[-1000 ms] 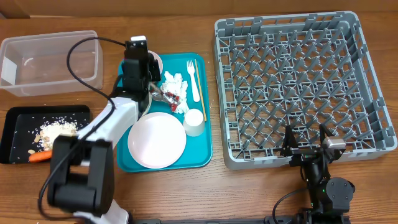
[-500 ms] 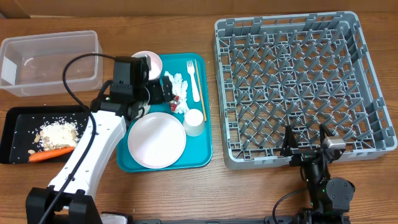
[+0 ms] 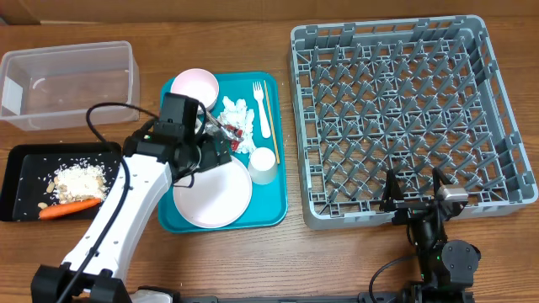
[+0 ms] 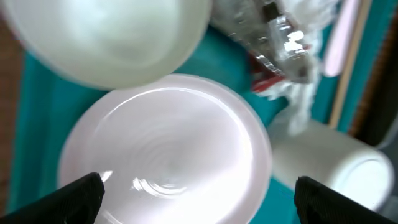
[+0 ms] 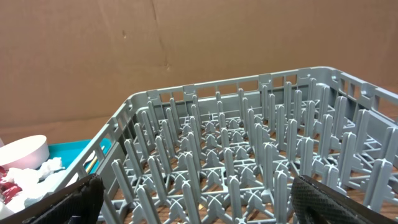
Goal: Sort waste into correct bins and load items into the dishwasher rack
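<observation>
My left gripper (image 3: 215,153) (image 4: 199,199) hangs open over the back edge of the white plate (image 3: 215,198) (image 4: 168,143) on the teal tray, holding nothing. Around it lie a pinkish bowl (image 3: 195,87), a blurred white bowl (image 4: 112,37), the napkins (image 3: 234,111), the red-and-silver wrapper (image 3: 236,135) (image 4: 273,37), the cup (image 3: 263,164) (image 4: 339,168), the fork (image 3: 259,105) and the wooden stick (image 3: 270,118). The carrot (image 3: 69,204) and rice scraps (image 3: 80,178) are in the black tray (image 3: 25,181). The right gripper (image 3: 414,195) (image 5: 199,199) stands open and empty at the near wall of the grey rack (image 3: 303,126) (image 5: 217,155).
The clear tub (image 3: 76,93) stands at the back left. The teal serving tray (image 3: 265,210) lies between the bins and the rack. A black cable (image 3: 101,118) loops off the left arm. Brown cardboard (image 5: 186,43) stands behind the rack.
The left arm has swung from the pinkish bowl at the back of the teal tray toward the plate, uncovering the bowl. The right arm has not moved.
</observation>
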Tool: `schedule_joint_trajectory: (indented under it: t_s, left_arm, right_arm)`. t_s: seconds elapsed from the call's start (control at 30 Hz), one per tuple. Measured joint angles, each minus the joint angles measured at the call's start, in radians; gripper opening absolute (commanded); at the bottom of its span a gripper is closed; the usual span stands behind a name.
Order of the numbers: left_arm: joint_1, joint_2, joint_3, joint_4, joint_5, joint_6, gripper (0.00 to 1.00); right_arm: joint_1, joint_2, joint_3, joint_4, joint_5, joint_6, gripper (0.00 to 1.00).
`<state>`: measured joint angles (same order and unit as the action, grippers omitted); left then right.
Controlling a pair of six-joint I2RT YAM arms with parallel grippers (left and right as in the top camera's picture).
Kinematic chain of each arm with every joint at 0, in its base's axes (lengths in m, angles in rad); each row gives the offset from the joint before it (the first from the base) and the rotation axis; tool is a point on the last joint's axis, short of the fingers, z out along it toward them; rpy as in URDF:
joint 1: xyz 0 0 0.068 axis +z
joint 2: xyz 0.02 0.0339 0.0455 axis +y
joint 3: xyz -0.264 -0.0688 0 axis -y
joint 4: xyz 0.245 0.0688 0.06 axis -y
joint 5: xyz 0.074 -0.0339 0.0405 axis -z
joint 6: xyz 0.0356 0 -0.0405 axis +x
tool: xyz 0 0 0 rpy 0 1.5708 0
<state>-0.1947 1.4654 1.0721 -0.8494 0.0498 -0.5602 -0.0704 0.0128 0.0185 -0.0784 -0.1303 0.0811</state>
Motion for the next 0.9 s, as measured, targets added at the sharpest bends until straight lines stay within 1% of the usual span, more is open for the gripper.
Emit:
schedule_joint_trajectory:
  t_s: [0.13, 0.27, 0.37, 0.43, 0.53, 0.67, 0.83, 0.9]
  left_arm:
    - [0.000, -0.029, 0.000, -0.055, -0.108, -0.058, 1.00]
    - [0.002, -0.080, 0.000, -0.061, -0.213, -0.117, 1.00]
    - [0.023, -0.134, 0.000, -0.067, -0.283, -0.154, 1.00]
    - [0.061, -0.172, 0.000, -0.071, -0.322, -0.189, 1.00]
    - [0.144, -0.205, 0.000, -0.071, -0.348, -0.239, 1.00]
    - [0.237, -0.205, 0.000, -0.071, -0.332, -0.279, 1.00]
    - [0.258, -0.187, 0.000, -0.077, -0.303, -0.299, 1.00]
    - [0.258, -0.172, 0.000, -0.079, -0.296, -0.302, 1.00]
  right_arm:
    - [0.000, 0.000, 0.000, 0.000, 0.000, 0.000, 1.00]
    - [0.000, 0.000, 0.000, 0.000, 0.000, 0.000, 1.00]
    - [0.000, 0.000, 0.000, 0.000, 0.000, -0.001, 1.00]
    - [0.000, 0.000, 0.000, 0.000, 0.000, 0.000, 1.00]
    - [0.000, 0.000, 0.000, 0.000, 0.000, 0.000, 1.00]
    - [0.000, 0.000, 0.000, 0.000, 0.000, 0.000, 1.00]
    - [0.000, 0.000, 0.000, 0.005, -0.003, 0.001, 1.00]
    - [0.000, 0.000, 0.000, 0.039, -0.045, 0.025, 1.00]
